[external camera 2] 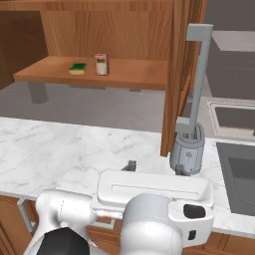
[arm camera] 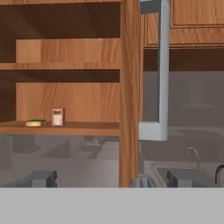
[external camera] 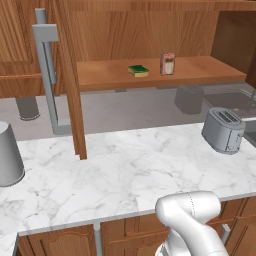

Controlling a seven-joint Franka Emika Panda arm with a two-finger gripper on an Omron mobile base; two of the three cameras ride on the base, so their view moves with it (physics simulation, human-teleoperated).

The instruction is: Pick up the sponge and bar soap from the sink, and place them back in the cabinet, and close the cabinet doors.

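Sponge (external camera: 138, 70) and bar soap (external camera: 167, 64) both sit on the cabinet (external camera: 150, 30) shelf, mid-shelf and just beside each other — sponge lying flat, soap standing on end. Neither is in the sink (external camera 2: 234, 117). That leaves, by my reading, only the closing of the cabinet doors.

One cabinet door (arm camera: 130, 92) stands swung out over the marble counter (external camera: 125, 175), edge-on to the hand view, its long grey bar handle (arm camera: 162, 70) just beside that edge. A second door, with its own grey bar, stands out at the counter's left end in the left base view.

Gripper (arm camera: 110, 178) looks level at the door edge; jaws stand wide apart, nothing between them. Not touching door or handle, as far as the frames tell.

For the step: push on the door's broad face near its free edge, not on the thin edge itself — more leverage, less slip. Follow the arc of the hinge rather than a straight line. Mind the toaster (external camera: 224, 130) on the counter near the door's foot, and the soap, which could topple if the door shuts hard.
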